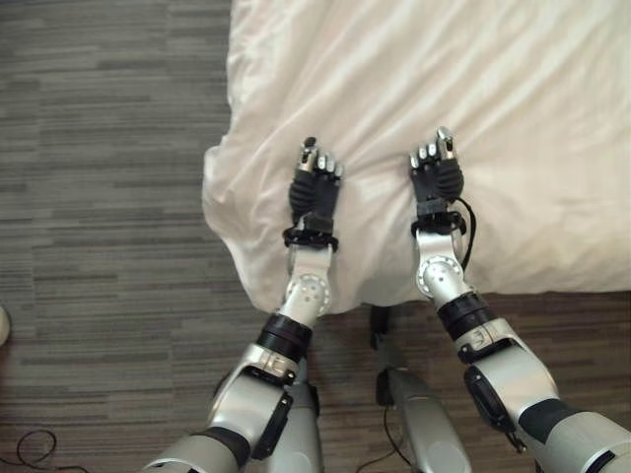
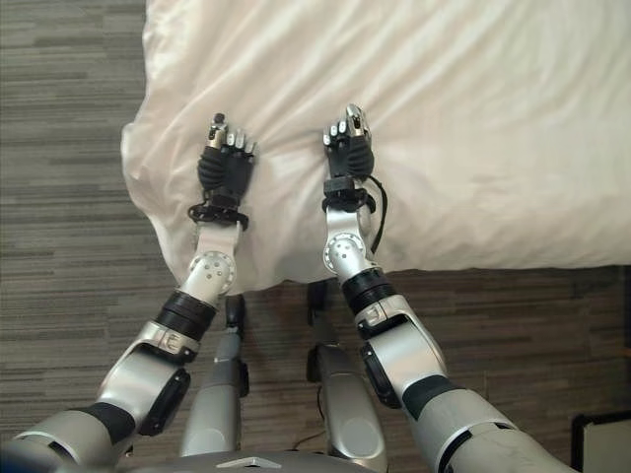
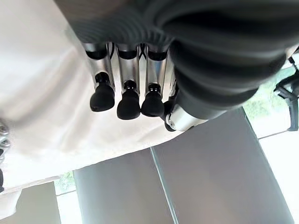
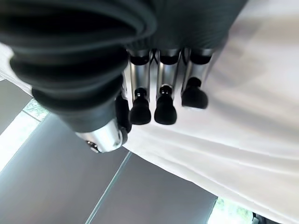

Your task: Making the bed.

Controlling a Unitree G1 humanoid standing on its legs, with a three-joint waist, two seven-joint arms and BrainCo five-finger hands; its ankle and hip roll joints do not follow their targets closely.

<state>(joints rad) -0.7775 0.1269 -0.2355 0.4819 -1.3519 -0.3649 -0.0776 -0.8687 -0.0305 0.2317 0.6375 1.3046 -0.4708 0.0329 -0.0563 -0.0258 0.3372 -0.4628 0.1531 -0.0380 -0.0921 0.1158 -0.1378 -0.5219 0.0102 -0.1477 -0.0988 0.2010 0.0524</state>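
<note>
Left arm enters from 7 o'clock and extends toward 12 o'clock, forearm nearly straight, wrist in line under its dark ribbed cover. Left hand (image 1: 315,187) lies palm up, fingers (image 3: 127,100) curled and side by side, dark tips forward.

Right arm enters from 5 o'clock and runs toward 12 o'clock, about parallel to the left. Right hand (image 1: 437,172) lies palm up, fingers (image 4: 163,105) curled in a row, nothing held. The hands sit side by side, apart.
</note>
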